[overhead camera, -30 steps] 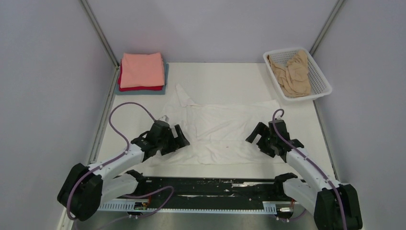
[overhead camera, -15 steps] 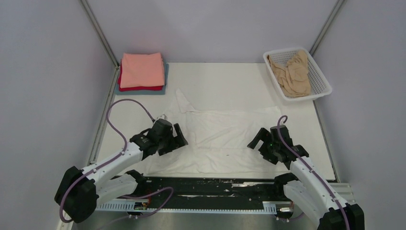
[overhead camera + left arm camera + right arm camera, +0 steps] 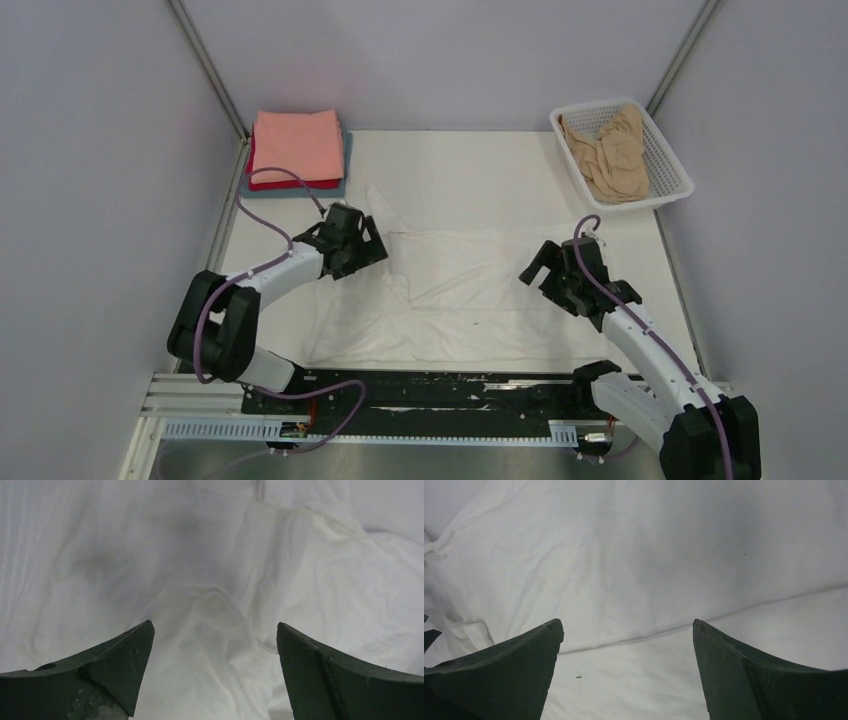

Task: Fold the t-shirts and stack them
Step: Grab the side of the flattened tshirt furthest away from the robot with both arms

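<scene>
Top external: white t-shirt [image 3: 450,290] lies rumpled on the table [image 3: 480,160], left gripper [image 3: 365,245] over its 10 o'clock sleeve, right gripper [image 3: 545,277] at 3 o'clock, both spread wide, empty; pinching bunched cloth likely grabs two layers and skews the fold.

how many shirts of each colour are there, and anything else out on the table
salmon-pink t-shirt: 1
red t-shirt: 1
grey-blue t-shirt: 1
white t-shirt: 1
tan t-shirt: 1
white mesh basket: 1
Total: 5 t-shirts, 6 things counting the basket
</scene>
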`<state>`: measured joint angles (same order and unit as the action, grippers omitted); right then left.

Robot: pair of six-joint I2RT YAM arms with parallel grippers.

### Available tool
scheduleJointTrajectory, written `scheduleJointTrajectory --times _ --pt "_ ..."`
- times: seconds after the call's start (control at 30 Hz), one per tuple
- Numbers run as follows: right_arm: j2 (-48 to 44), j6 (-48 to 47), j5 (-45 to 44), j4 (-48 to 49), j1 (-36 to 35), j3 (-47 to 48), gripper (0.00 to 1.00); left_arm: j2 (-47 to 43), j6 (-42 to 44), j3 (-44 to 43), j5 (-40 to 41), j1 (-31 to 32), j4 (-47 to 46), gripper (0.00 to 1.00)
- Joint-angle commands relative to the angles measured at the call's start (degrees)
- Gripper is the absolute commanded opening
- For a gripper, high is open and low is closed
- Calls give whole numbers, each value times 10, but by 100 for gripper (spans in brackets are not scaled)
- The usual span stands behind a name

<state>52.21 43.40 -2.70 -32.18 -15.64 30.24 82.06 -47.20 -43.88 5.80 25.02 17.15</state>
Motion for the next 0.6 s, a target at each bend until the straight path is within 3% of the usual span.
scheduleJointTrajectory --times 0.0,0.07,0.33,0.57 --pt "9 1 -48 60 -2 41 100 31 29 -63 -41 -28 -87 100" --pt "14 5 -53 70 -2 46 100 48 30 -79 -53 -35 -99 100" --pt "77 -28 -114 100 -3 109 100 120 44 -214 25 -61 -30 100" --pt "96 -46 -141 133 -2 119 100 231 77 -293 -84 -120 -71 100"
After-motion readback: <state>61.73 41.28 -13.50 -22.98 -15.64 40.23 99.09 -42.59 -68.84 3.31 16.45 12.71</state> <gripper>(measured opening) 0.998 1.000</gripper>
